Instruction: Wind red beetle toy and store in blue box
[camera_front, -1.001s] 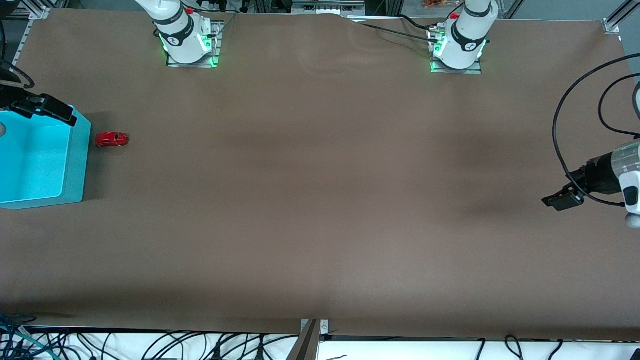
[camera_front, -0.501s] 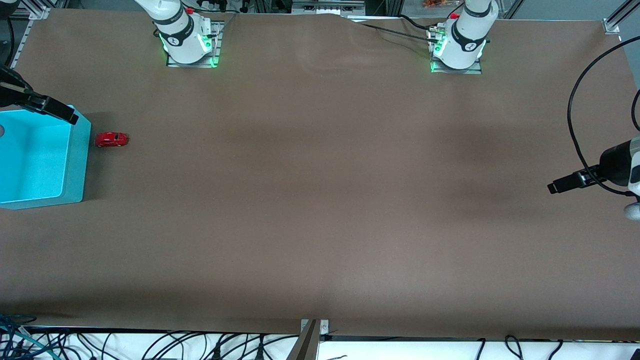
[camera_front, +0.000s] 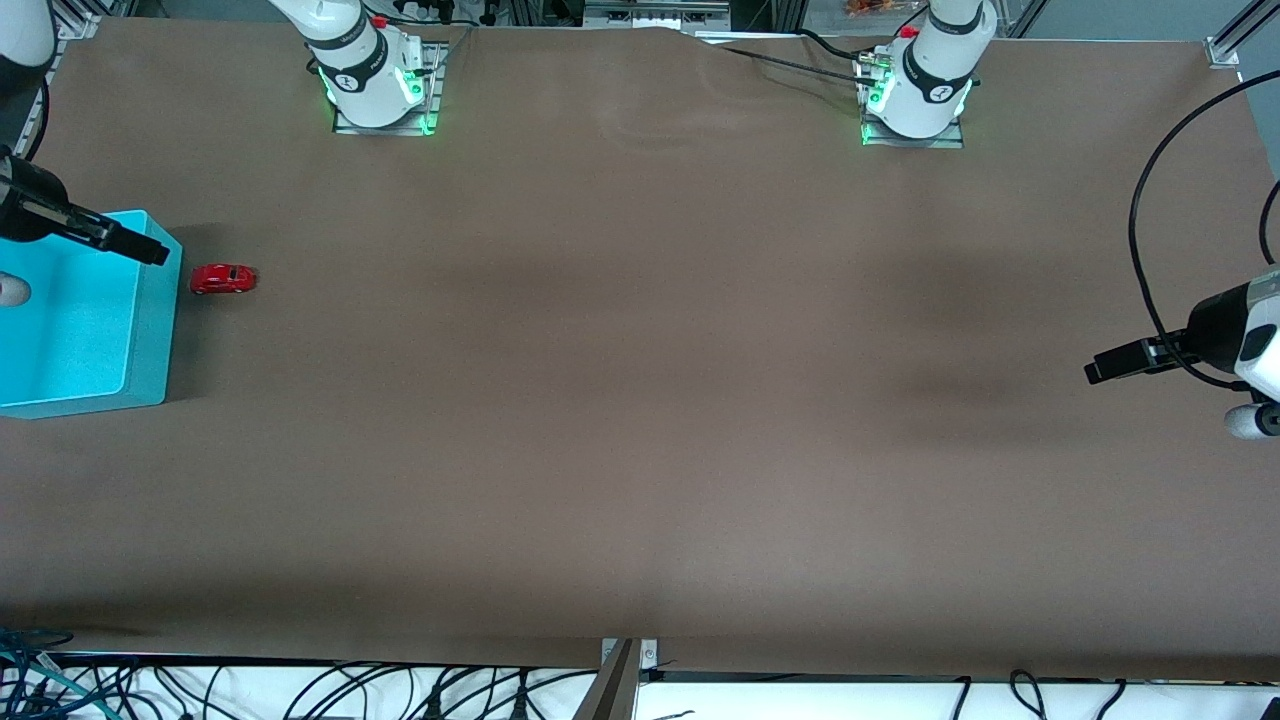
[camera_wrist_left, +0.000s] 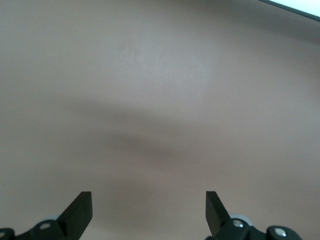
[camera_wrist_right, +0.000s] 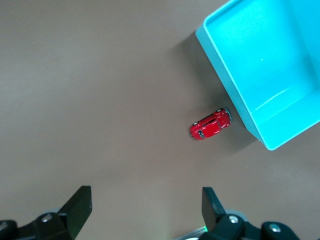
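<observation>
The red beetle toy stands on the brown table, just off the outer wall of the blue box, on the side toward the left arm's end. In the right wrist view the toy sits close to the box's wall, apart from it. My right gripper hangs open over the box's rim near the toy, and its fingers hold nothing. My left gripper hovers open over bare table at the left arm's end, with its fingers spread wide and nothing between them.
The box has nothing in it. Both arm bases stand along the table's edge farthest from the front camera. A black cable loops by the left arm. Loose cables lie past the table's nearest edge.
My right gripper has shifted over the box's rim toward the toy and turned. My left gripper has turned and drifted a little inward. The toy and box have not moved.
</observation>
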